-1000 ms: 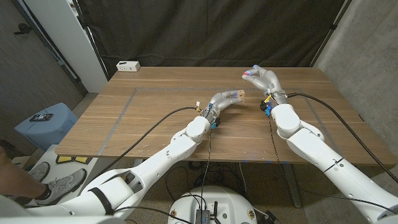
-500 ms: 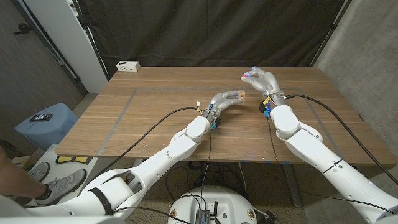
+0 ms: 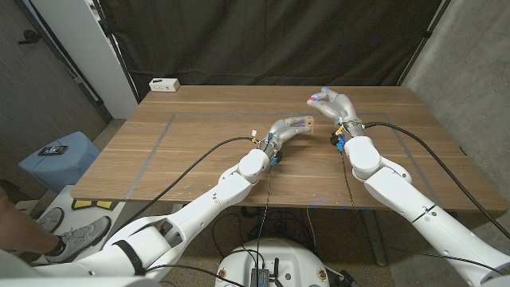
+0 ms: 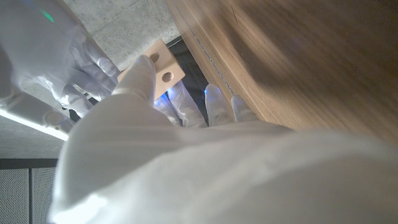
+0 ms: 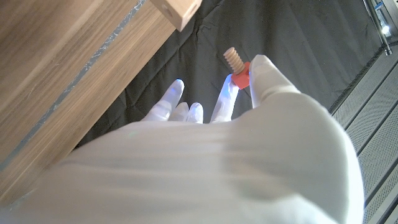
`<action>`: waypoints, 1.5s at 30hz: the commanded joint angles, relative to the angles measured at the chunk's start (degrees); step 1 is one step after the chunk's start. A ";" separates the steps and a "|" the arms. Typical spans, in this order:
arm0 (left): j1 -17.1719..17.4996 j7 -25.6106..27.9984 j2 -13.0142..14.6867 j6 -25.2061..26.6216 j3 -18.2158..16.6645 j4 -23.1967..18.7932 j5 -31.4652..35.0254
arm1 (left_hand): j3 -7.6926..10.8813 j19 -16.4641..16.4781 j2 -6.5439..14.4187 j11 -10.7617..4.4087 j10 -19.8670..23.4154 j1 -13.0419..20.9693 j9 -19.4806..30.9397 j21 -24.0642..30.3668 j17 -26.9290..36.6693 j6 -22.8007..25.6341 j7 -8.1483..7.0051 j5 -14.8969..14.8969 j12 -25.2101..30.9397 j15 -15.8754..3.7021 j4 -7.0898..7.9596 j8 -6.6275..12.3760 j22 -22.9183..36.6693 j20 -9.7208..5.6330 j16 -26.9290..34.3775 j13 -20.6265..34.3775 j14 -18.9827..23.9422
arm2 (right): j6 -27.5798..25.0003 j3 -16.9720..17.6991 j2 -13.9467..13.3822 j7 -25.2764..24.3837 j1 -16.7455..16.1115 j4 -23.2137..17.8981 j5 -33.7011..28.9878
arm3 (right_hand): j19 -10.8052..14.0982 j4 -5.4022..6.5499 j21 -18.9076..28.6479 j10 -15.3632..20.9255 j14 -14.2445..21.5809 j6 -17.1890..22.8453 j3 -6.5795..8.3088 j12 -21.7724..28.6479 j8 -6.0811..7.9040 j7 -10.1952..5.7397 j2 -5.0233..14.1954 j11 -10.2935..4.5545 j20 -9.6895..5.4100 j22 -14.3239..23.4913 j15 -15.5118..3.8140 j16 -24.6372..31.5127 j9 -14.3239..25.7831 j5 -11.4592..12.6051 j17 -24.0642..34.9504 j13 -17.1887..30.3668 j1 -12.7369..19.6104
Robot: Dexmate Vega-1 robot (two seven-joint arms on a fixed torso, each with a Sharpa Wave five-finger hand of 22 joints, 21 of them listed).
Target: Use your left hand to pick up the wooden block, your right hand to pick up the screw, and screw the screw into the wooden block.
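Reaching over the middle of the table (image 3: pixel 199 151), the left arm stretches forward and its hand (image 3: pixel 285 130) holds the block (image 3: pixel 307 123) up off the wood, pinched between thumb and fingertips. The block is pale wood with round holes (image 4: pixel 166 76) in one face. To its right, the right hand (image 3: pixel 338 106) is lifted higher and bent back toward the block, with a gap between them. It pinches the screw (image 5: pixel 236 66) between thumb and a finger, while the other fingers (image 5: pixel 169 99) spread out. The screw has a red head and a tan ridged stem that sticks out past the fingertips. A white box (image 3: pixel 164 84) sits at the table's far left corner.
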 commanded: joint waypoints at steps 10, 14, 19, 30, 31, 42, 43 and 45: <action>-0.48 -0.47 -0.33 -0.47 -0.09 1.05 -0.31 | -0.19 0.27 0.60 -0.17 0.40 0.23 0.27 -0.06 0.12 0.15 0.15 -0.19 -0.18 -5.48 0.09 0.40 0.15 0.34 0.19 0.23 0.42 | -0.52 -0.57 0.43 -0.38 -0.04 0.88 -0.30 | 0.41 -0.26 -0.09 0.40 0.51 0.13 -0.33 -0.17 0.15 0.07 0.35 -0.09 -2.74 0.12 -0.75 0.23 0.17 0.43 0.13 0.11 -0.17; -0.67 -0.52 -0.41 -0.56 -0.08 1.34 -0.29 | -0.22 0.29 0.62 -0.17 0.42 0.21 0.27 -0.06 0.13 0.07 0.14 -0.20 -0.18 -5.47 0.10 0.36 0.15 0.38 0.20 0.24 0.45 | -0.24 -0.75 0.38 -0.10 0.16 1.32 -0.34 | 0.43 -0.26 -0.08 0.42 0.52 0.05 -0.36 -0.17 0.17 0.09 0.40 -0.03 -2.73 0.12 -0.75 0.22 0.17 0.45 0.13 0.11 -0.16; -0.83 -0.51 -0.44 -0.43 -0.07 1.47 -0.26 | -0.27 0.29 0.63 -0.17 0.43 0.21 0.27 -0.06 0.12 0.06 0.16 -0.20 -0.20 -5.39 0.10 0.36 0.16 0.38 0.17 0.26 0.41 | -0.83 -0.99 0.51 -0.19 0.47 1.55 -0.48 | 0.37 -0.26 -0.11 0.39 0.46 0.08 -0.40 -0.19 0.17 0.25 0.47 0.03 -2.73 0.12 -0.72 0.20 0.08 0.47 0.14 0.11 -0.15; -1.24 -0.85 -0.84 -0.77 -0.01 2.47 -0.49 | -0.35 0.29 0.70 -0.17 0.42 0.24 0.27 -0.08 0.12 -0.01 0.15 -0.20 -0.24 -5.37 0.09 0.34 0.16 0.34 0.15 0.31 0.42 | -1.30 -1.14 0.50 -0.23 0.50 1.82 -0.39 | 0.35 -0.24 -0.12 0.34 0.43 0.03 -0.54 -0.22 0.14 0.10 0.48 -0.21 -2.73 0.12 -0.70 0.16 -0.11 0.48 0.14 0.11 -0.26; -1.27 -0.81 -0.86 -0.74 0.01 2.49 -0.44 | -0.35 0.29 0.71 -0.17 0.42 0.24 0.27 -0.08 0.13 -0.02 0.16 -0.20 -0.25 -5.36 0.10 0.33 0.16 0.33 0.15 0.32 0.43 | -1.26 -1.17 0.45 -0.17 0.49 1.85 -0.38 | 0.36 -0.22 -0.11 0.34 0.43 0.03 -0.54 -0.22 0.14 0.07 0.53 -0.17 -2.75 0.12 -0.69 0.16 -0.12 0.49 0.15 0.11 -0.26; -1.38 -0.77 -1.04 -0.74 0.07 2.78 -0.46 | -0.42 0.31 0.78 -0.18 0.43 0.25 0.27 -0.08 0.13 -0.02 0.15 -0.20 -0.28 -5.39 0.10 0.34 0.17 0.39 0.15 0.35 0.44 | -1.34 -1.55 0.24 0.03 0.65 2.18 -0.63 | 0.37 -0.28 -0.11 0.34 0.52 0.10 -0.63 -0.23 0.27 0.02 0.52 -0.15 -2.71 0.12 -0.75 0.15 -0.15 0.54 0.14 0.11 -0.26; -1.39 -0.79 -1.06 -0.77 0.08 2.81 -0.47 | -0.43 0.30 0.79 -0.18 0.44 0.25 0.27 -0.09 0.13 0.05 0.25 -0.20 -0.28 -5.44 0.10 0.37 0.17 0.40 0.15 0.36 0.45 | -1.17 -1.57 0.22 0.10 0.65 2.28 -0.62 | 0.39 -0.27 -0.10 0.35 0.52 0.05 -0.64 -0.23 0.27 -0.03 0.54 -0.24 -2.70 0.12 -0.75 0.15 -0.15 0.54 0.14 0.12 -0.27; -1.43 -0.76 -1.09 -0.79 0.11 2.83 -0.41 | -0.45 0.30 0.80 -0.18 0.45 0.27 0.27 -0.09 0.13 0.09 0.25 -0.20 -0.29 -5.39 0.09 0.38 0.17 0.36 0.15 0.37 0.46 | -1.14 -1.60 0.21 0.09 0.67 2.39 -0.64 | 0.39 -0.29 -0.10 0.33 0.50 0.11 -0.63 -0.23 0.32 0.03 0.56 -0.29 -2.72 0.12 -0.76 0.13 -0.13 0.55 0.14 0.12 -0.24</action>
